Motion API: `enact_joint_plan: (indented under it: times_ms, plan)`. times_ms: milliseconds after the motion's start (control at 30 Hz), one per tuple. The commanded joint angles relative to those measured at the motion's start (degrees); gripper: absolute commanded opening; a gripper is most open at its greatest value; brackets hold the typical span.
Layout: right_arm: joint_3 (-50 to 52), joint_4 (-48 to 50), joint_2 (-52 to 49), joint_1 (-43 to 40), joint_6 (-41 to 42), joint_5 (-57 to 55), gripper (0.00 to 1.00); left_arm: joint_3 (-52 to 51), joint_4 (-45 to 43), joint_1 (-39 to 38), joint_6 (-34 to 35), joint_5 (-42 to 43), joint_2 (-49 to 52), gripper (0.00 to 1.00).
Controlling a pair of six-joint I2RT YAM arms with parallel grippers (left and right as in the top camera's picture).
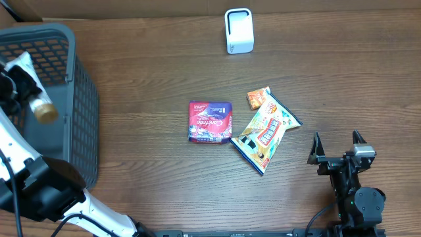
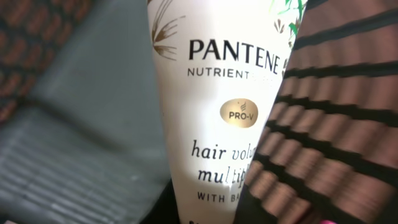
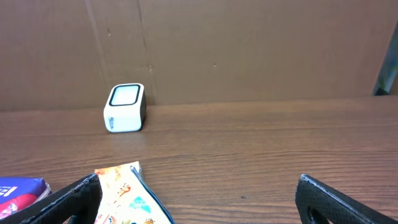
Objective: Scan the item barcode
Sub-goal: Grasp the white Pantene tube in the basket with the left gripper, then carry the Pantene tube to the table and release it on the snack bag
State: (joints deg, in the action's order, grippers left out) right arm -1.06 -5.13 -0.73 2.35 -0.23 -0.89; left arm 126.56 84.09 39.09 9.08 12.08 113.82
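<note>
- The left gripper [image 1: 18, 82] is closed on the Pantene bottle [image 2: 217, 93] and holds it above the grey basket [image 1: 82, 112] at the far left of the table [image 1: 151, 191].
- The bottle is white with a gold cap, and the cap points toward the near side.
- The right gripper [image 1: 337, 148] is at the near right, its jaws wide apart and holding nothing.
- The white scanner [image 1: 239, 31] stands at the far edge, near the middle.
- A pink pack [image 1: 210, 122], a colourful pouch [image 1: 266, 131] and a small orange packet [image 1: 258, 98] lie in the middle of the table.
</note>
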Motion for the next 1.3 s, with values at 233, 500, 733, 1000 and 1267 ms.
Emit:
enact_joint_plan:
  times_ms: [233,500,733,1000,1267]
  plan:
    - [0.6,0.3,0.6,0.2,-0.2,-0.5,1.00,25.6,7.1,-0.9,4.5,22.2,-2.8,0.04]
    - [0.6,0.3,0.6,0.2,-0.2,-0.5,1.00,27.1,10.9,-13.7,5.3,28.0,-4.7,0.04]
    - [0.6,0.3,0.6,0.2,-0.2,-0.5,1.00,24.0,12.6,-34.8,5.3,22.0,-3.1,0.05]
    - [0.6,0.3,0.6,0.2,-0.2,-0.5,1.00,23.5,12.7,-56.5,5.3,13.2,4.3,0.04]
    - [0.6,0.3,0.6,0.2,-0.2,-0.5,1.00,23.5,12.7,-69.4,6.4,9.9,16.5,0.04]
